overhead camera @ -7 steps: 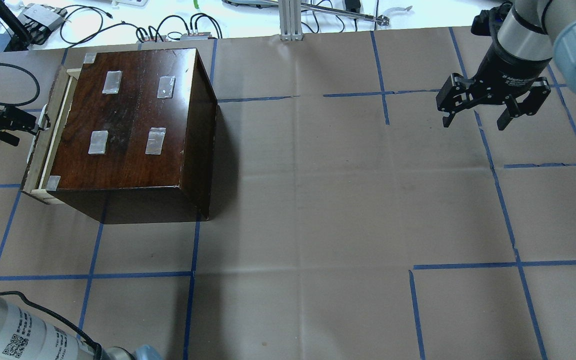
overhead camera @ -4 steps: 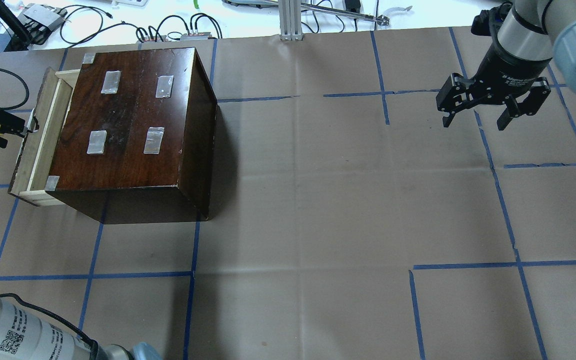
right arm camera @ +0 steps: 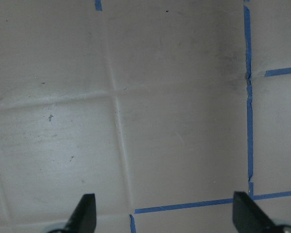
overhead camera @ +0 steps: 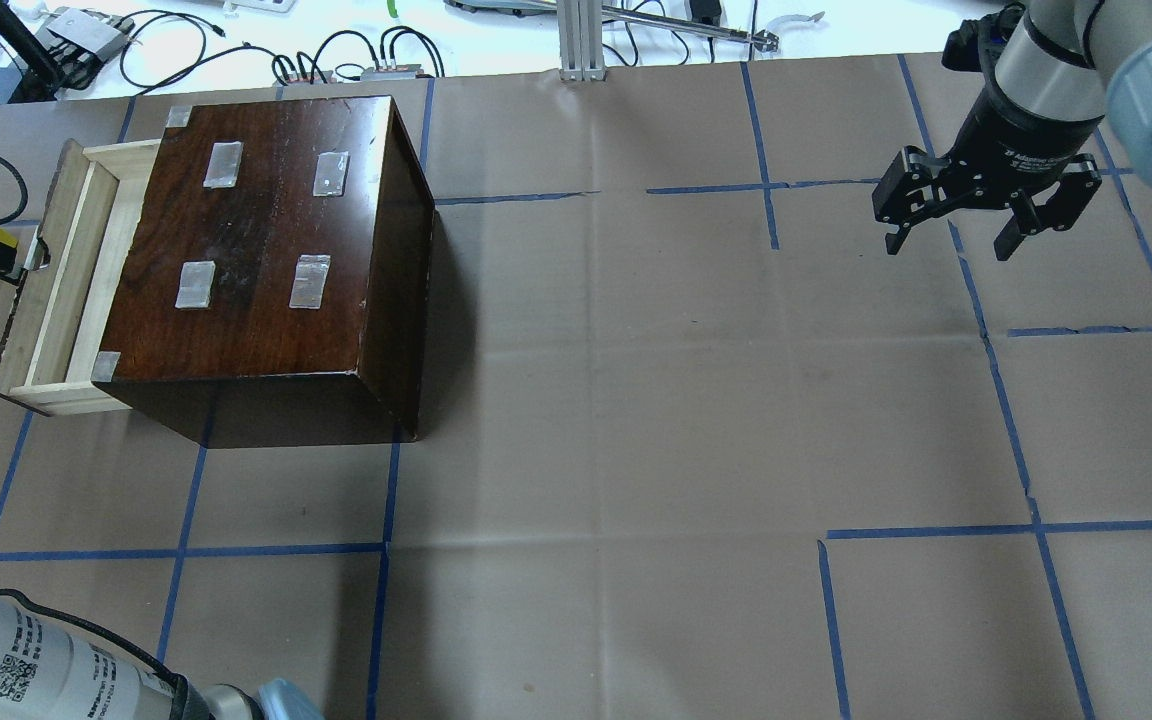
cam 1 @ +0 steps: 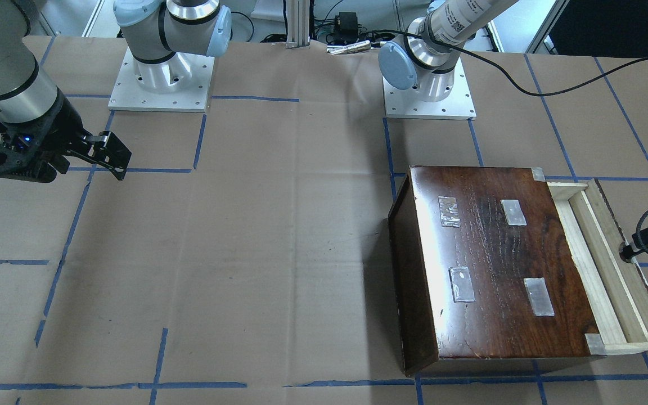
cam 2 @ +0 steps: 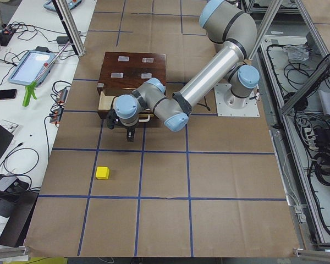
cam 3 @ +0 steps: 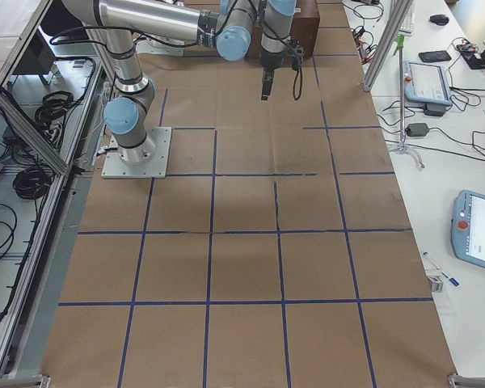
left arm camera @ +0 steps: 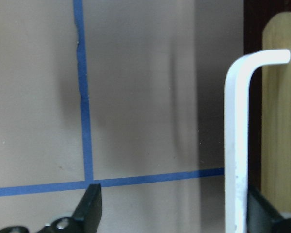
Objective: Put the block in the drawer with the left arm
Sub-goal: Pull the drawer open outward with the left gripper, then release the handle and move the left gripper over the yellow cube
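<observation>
The left gripper (left arm camera: 173,199) has its jaws spread, with the white handle (left arm camera: 234,145) of the drawer (overhead camera: 54,290) hooked just inside one finger, not pinched. Pull straight back and level so the drawer slides without dragging the wooden box (overhead camera: 256,230). Stop once it gapes enough for the block (cam 2: 103,172), which lies well behind the gripper. Since a moment earlier the drawer stands further out and the gripper further back; the right gripper (overhead camera: 949,248), fingers spread, is unmoved.
</observation>
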`<state>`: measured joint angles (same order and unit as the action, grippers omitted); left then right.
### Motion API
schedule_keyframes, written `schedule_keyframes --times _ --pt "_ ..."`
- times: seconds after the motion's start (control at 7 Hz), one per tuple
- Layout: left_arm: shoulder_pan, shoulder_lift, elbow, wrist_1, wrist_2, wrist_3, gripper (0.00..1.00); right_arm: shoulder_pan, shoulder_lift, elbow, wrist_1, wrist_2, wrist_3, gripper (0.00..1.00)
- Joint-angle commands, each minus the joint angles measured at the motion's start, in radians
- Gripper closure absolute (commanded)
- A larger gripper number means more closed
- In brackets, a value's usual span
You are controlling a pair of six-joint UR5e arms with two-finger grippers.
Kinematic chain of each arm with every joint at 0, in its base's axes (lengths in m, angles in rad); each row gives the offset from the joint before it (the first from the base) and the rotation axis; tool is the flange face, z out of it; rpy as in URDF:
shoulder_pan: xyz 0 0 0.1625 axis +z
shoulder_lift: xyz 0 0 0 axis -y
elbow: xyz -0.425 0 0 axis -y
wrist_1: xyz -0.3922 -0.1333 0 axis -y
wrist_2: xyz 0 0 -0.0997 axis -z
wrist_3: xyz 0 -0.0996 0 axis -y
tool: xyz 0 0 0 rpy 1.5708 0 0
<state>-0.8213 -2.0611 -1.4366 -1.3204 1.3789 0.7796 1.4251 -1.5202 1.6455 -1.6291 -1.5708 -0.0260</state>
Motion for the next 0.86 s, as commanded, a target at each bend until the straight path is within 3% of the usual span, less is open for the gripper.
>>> schedule_keyframes --times 0.0,0.71 --pt "0.002 0.006 0.002 0.009 0.011 0.001 0.01 0.000 0.000 0.001 0.000 0.000 0.001 0.00" --pt "-0.005 -0.013 0.172 0.006 0.123 -0.002 0.01 0.000 0.000 0.001 0.000 0.000 0.000 0.00"
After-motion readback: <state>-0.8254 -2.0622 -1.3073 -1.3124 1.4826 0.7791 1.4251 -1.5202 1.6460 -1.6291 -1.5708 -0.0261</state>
